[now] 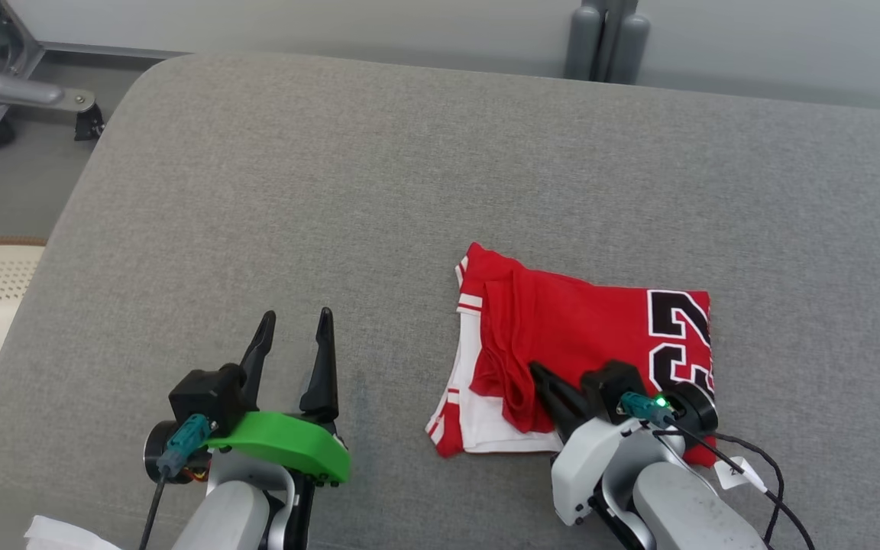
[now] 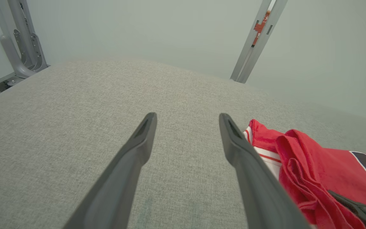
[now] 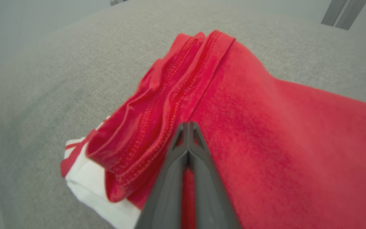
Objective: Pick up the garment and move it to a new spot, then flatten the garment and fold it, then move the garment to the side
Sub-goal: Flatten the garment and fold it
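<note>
A red jersey garment point(image 1: 577, 336) with white trim and black numerals lies folded into a rough rectangle on a grey padded surface point(image 1: 409, 168), right of centre and close to the robot. The right gripper point(image 1: 538, 372) sits on the garment's near left part, just beside a bunched ridge of red hems. Its two dark fingers are pressed together tip to tip. Whether a layer of cloth is caught between them cannot be told. The left gripper point(image 1: 296, 315) hovers over bare surface well to the garment's left, fingers spread wide and holding nothing.

The fold looks unfinished, so the step in hand is probably still the folding, not yet moving the garment to the side. Doing it well depends on what the closed fingers have caught. A pinch of the top layer alone would likely peel the fold open when pulled. For the later move, a low, slow drag along the surface should keep the stack together better than a lift. The white-trimmed lower layer pokes out at the near left corner and may lag behind, so the free left gripper could steady that edge.
</note>
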Robot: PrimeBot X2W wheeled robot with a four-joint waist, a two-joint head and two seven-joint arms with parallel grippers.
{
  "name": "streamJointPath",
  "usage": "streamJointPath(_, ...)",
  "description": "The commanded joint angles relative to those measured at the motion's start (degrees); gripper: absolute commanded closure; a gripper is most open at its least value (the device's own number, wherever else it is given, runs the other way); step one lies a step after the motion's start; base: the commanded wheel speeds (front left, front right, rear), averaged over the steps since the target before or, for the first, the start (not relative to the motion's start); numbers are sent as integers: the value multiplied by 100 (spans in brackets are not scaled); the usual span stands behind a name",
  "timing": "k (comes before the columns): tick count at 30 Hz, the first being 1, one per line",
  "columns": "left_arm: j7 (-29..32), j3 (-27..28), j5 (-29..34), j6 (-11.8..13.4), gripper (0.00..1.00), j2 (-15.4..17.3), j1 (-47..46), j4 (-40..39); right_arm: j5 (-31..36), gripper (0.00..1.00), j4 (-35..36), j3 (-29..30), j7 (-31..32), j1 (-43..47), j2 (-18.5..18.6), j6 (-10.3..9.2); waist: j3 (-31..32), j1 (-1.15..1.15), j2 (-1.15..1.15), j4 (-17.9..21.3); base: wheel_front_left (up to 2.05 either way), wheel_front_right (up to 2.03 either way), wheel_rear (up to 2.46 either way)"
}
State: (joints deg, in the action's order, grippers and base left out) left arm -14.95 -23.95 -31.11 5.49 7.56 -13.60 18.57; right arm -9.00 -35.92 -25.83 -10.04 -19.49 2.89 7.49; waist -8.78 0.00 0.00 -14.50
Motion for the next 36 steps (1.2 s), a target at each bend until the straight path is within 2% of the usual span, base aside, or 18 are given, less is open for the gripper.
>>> streamJointPath(1, -22, 30, 58, -19, 0, -18, -67, -6, -109, 100, -116, -145, -66, -136, 9, 0, -66, 0, 0, -242, 0, 0, 0)
streamJointPath(7, -28, 95, 77, -41, 0, -46, -6, 16, -460, 100, -498, -744, -185, -430, 9, 0, -82, 0, 0, -397, 0, 0, 0)
streamJointPath(13, -26, 208, 132, -46, 0, -66, 79, -34, -544, 100, -672, -893, -298, -591, 12, 0, -59, 0, 0, -266, 0, 0, 0)
streamJointPath(19, -25, 247, 192, -94, 0, -71, 95, -58, -582, 100, -452, -462, -457, -576, 12, 0, 19, 0, 0, 45, 0, 0, 0)
streamJointPath(24, -25, 225, 288, -145, 0, -101, 62, -95, -326, 99, 145, 430, -516, -351, 11, 0, 135, 0, 0, 364, 0, 0, 0)
streamJointPath(25, -25, 214, 310, -157, 0, -112, 41, -99, -272, 95, 318, 641, -514, -299, 11, 0, 159, 0, 0, 412, 0, 0, 0)
streamJointPath(26, -25, 217, 329, -172, 0, -127, 19, -106, -181, 80, 542, 891, -515, -206, 11, 0, 192, 0, 0, 482, 0, 0, 0)
streamJointPath(27, -25, 208, 347, -199, 0, -142, 3, -99, -117, 73, 717, 1102, -517, -103, 10, 0, 217, 0, 0, 532, 0, 0, 0)
streamJointPath(28, -26, 211, 367, -214, 0, -160, -6, -93, -51, 58, 926, 1308, -517, 37, 10, 0, 255, 0, 0, 601, 0, 0, 0)
streamJointPath(29, -25, 221, 378, -222, 0, -175, -13, -91, 1, 51, 1091, 1483, -517, 149, 8, 0, 280, 0, 0, 647, 0, 0, 0)
streamJointPath(30, -26, 245, 402, -231, 0, -186, -6, -88, 51, 19, 1278, 1655, -517, 265, 7, 0, 318, 0, 0, 717, 0, 0, 0)
streamJointPath(31, -25, 262, 436, -245, 0, -195, 1, -91, 95, 0, 1422, 1812, -518, 370, 6, 0, 343, 0, 0, 763, 0, 0, 0)
streamJointPath(36, -25, 498, 582, -289, 0, -235, 202, -110, 159, 0, 2006, 2399, -519, 965, 7, 0, 505, 0, 0, 994, 0, 0, 0)
